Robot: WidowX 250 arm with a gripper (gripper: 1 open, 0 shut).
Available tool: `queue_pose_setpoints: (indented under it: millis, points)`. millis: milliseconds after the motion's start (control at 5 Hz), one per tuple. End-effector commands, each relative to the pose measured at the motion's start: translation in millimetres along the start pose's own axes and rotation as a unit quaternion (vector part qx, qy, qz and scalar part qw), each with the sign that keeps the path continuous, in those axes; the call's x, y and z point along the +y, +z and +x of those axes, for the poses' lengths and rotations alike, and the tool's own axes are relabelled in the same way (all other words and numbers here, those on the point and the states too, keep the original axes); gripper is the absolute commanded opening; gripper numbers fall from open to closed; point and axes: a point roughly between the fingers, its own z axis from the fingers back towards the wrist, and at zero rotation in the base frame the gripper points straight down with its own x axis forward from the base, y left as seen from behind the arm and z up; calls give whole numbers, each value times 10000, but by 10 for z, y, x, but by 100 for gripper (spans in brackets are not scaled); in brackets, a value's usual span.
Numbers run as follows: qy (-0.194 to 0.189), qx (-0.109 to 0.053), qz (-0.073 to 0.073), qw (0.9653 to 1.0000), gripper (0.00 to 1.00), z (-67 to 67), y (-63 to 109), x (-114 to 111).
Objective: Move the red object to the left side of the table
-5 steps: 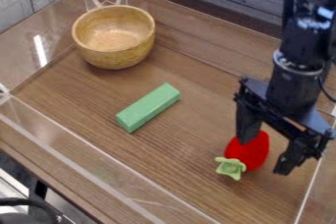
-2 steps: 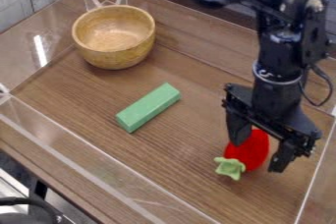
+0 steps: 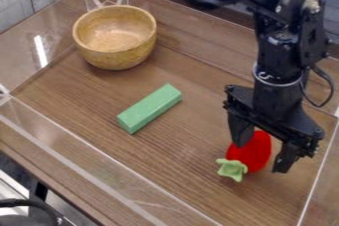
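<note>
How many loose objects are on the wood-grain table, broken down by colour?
Red: 1, the glossy red toy fruit with a pale green stem cap, between the open jaws of the black gripper
Green: 1, the green rectangular block
Tan: 1, the round wooden bowl
Total: 3

The tabletop (image 3: pixel 199 66) is brown wood grain, fenced by low clear walls. Three things lie on it. A round wooden bowl (image 3: pixel 114 37) stands upright toward the far left corner. A green block (image 3: pixel 149 108) lies flat near the middle, set diagonally, well apart from the bowl. The red fruit (image 3: pixel 249 153) rests near the right front wall, its pale green leafy cap pointing toward the front edge, to the right of the block and not touching it.
</note>
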Motion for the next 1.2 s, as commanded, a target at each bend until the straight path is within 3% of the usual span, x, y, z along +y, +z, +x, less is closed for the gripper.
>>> queue_pose_setpoints:
  millis: [0, 1000]
  points:
    - [-28, -314, -68, 9995, 100, 47, 141, -52]
    - [103, -431, 22, 9990, 100, 36, 120, -72]
